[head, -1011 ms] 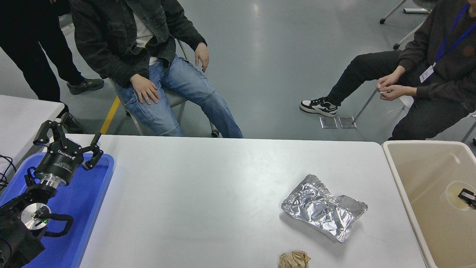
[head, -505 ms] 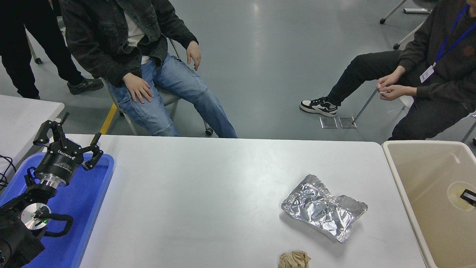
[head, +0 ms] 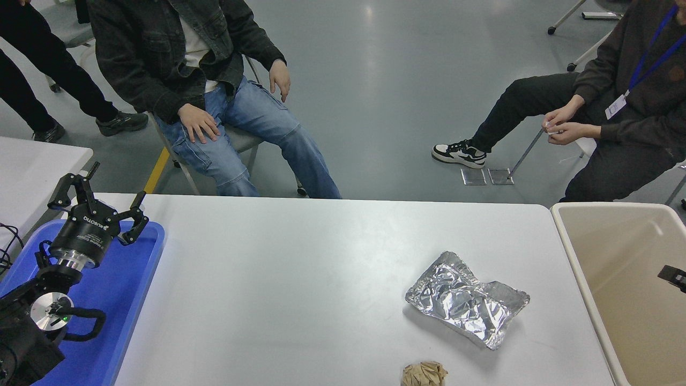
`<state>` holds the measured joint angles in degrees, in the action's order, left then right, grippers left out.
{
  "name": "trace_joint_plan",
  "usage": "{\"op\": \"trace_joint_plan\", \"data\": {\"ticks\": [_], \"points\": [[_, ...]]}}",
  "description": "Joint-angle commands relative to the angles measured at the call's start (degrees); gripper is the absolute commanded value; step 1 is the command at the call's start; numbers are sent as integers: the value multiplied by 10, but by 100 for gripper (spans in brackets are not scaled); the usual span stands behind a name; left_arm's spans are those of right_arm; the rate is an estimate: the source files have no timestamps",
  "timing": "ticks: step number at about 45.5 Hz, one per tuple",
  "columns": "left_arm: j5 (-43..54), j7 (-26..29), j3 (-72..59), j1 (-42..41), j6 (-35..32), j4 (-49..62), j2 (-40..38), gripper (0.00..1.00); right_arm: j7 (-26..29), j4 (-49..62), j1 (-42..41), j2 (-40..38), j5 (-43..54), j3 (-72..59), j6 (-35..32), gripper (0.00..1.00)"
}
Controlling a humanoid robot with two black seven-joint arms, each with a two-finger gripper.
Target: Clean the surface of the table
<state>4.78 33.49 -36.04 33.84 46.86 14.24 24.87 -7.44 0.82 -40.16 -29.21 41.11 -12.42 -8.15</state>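
Lying on the table surface (head: 300,279): crumpled foil (head: 467,299); left gripper (head: 99,203) wide, right gripper's (head: 674,277) state unclear.

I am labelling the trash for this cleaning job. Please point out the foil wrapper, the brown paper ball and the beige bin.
foil wrapper (head: 467,302): head view, middle of the crinkled silver surface.
brown paper ball (head: 424,373): head view, its top, at the table's near edge.
beige bin (head: 579,268): head view, left rim.

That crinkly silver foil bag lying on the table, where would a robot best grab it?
Probably at the raised, puffed middle of the foil bag, coming straight down from above. It lies flat on the table surface, so its thin edges offer little to pinch, while the crumpled ridges in the middle stand up enough for an end effector to close on.
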Motion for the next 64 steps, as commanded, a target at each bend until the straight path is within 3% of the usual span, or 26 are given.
{"op": "trace_joint_plan", "data": {"ticks": [1,7,15,19,29,51,64], "points": [[0,0,0,0,0,0,0,100,-2,20,-5,-4,-7,3,1,100],[0,0,0,0,0,0,0,100,-2,10,-19,-8,-52,13,-1,100],[0,0,0,0,0,0,0,100,0,2,-46,-19,-216,58,-8,100],[1,0,0,0,0,0,0,100,-2,-10,-47,-24,-248,82,-9,100],[0,0,0,0,0,0,0,100,-6,-34,-48,-28,-254,237,-11,100],[0,0,0,0,0,0,0,100,-6,-294,12,-102,-254,487,-20,100],[0,0,0,0,0,0,0,100,-36,-318,33,-46,-269,593,-35,100]]}}
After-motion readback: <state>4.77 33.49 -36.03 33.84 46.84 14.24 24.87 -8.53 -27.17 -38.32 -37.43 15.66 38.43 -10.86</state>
